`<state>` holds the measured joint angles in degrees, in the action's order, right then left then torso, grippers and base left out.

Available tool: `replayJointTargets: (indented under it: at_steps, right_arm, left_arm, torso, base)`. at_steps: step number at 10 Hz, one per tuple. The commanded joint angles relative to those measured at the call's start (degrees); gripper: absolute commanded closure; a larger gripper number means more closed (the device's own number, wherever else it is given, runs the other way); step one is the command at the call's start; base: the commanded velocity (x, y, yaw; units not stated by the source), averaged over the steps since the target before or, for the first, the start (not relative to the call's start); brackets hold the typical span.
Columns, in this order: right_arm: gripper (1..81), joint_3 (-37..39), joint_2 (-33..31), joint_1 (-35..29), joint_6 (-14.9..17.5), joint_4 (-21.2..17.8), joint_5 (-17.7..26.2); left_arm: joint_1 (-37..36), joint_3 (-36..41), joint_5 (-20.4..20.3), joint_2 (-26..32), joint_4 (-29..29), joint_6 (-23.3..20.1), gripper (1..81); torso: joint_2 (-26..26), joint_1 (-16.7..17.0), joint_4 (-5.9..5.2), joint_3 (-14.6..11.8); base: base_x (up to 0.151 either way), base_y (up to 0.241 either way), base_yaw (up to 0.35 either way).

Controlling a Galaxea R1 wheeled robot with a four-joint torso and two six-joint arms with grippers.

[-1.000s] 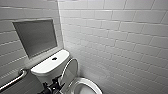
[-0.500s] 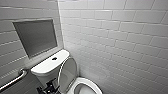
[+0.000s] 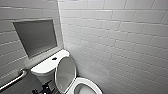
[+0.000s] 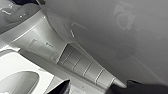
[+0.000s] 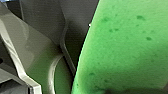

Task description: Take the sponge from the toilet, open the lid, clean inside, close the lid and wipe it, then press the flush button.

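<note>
The white toilet [image 3: 85,86] stands in the corner with its lid [image 3: 65,73] raised against the tank [image 3: 47,65]. The dark flush button [image 3: 54,59] sits in the middle of the tank top. My left gripper [image 4: 100,91] is open close to the lid's grey surface [image 4: 112,30], the tiled wall showing past its edge, with one dark fingertip [image 4: 62,88] on each side. A dark part of the left arm [image 3: 45,88] shows beside the tank. The green sponge [image 5: 125,50] looms large in the right wrist view, and my right gripper is shut on it.
White tiled walls close in the corner at the back and right. A grey recessed panel [image 3: 36,36] is set in the wall above the tank. A metal grab bar [image 3: 13,80] runs along the left wall.
</note>
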<state>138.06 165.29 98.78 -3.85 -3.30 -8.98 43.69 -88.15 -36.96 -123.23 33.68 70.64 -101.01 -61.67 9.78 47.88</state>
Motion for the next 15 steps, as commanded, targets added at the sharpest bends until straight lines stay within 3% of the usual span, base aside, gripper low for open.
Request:
replayJointTargets:
  at_steps: [1, 2, 4, 7, 9, 11, 12, 14, 15]
  right_arm:
    - [81.1, -1.75, 0.85, -2.05, 0.07, -0.30, -0.33]
    - [81.1, -1.58, 0.77, -2.05, -0.01, -0.39, -0.33]
    - [81.1, -1.48, 0.42, -2.49, -0.28, -0.39, -0.42]
    - [81.1, -1.40, 0.07, -2.93, 0.16, 0.05, -0.33]
    - [81.1, -1.75, -0.82, -3.28, 0.16, 0.32, -0.33]
    - [81.1, -2.10, -0.82, -3.63, 0.16, 0.32, -0.33]
    - [81.1, -2.10, -0.82, -3.89, 0.16, 0.32, -0.42]
    - [81.1, -2.10, -0.73, -4.16, 0.16, 0.23, -0.42]
    - [81.1, -2.19, -0.56, -4.16, 0.16, 0.23, -0.42]
  left_arm:
    - [-5.77, -0.79, -0.30, 2.64, -2.48, 0.28, 1.0]
    - [-4.98, -0.97, 0.05, 2.72, -5.51, 0.28, 1.0]
    - [-1.13, -1.41, 0.92, 1.32, -26.89, 0.02, 1.0]
    - [3.36, -2.48, 6.18, 2.72, -59.87, 0.63, 1.0]
    - [6.08, -1.59, 12.84, 4.31, -80.48, 1.77, 1.0]
    - [10.21, -1.50, 21.34, 2.92, -93.71, 2.92, 1.0]
    - [13.02, -1.67, 25.92, 1.17, -98.84, 2.92, 1.0]
    - [19.10, -2.46, 42.18, -5.51, -106.88, 2.74, 1.0]
    - [20.86, -2.90, 45.04, -7.02, -107.33, 2.05, 1.0]
  torso:
    - [0.00, 0.00, 0.02, 0.00]
    - [0.00, 0.00, 0.02, 0.00]
    - [0.00, 0.00, 0.02, 0.00]
    - [0.00, 0.00, 0.02, 0.00]
    - [0.00, 0.00, 0.02, 0.00]
    - [0.00, 0.00, 0.02, 0.00]
    - [0.00, 0.00, 0.02, 0.00]
    - [0.00, 0.00, 0.02, -0.02]
    - [-0.02, 0.00, 0.02, -0.05]
  base:
    - [0.000, 0.000, 0.000]
    - [0.000, 0.000, 0.000]
    - [0.000, 0.000, 0.000]
    - [0.000, 0.000, 0.000]
    - [0.000, 0.000, 0.000]
    - [0.000, 0.000, 0.000]
    - [0.000, 0.000, 0.000]
    - [0.000, 0.000, 0.000]
    - [0.000, 0.000, 0.000]
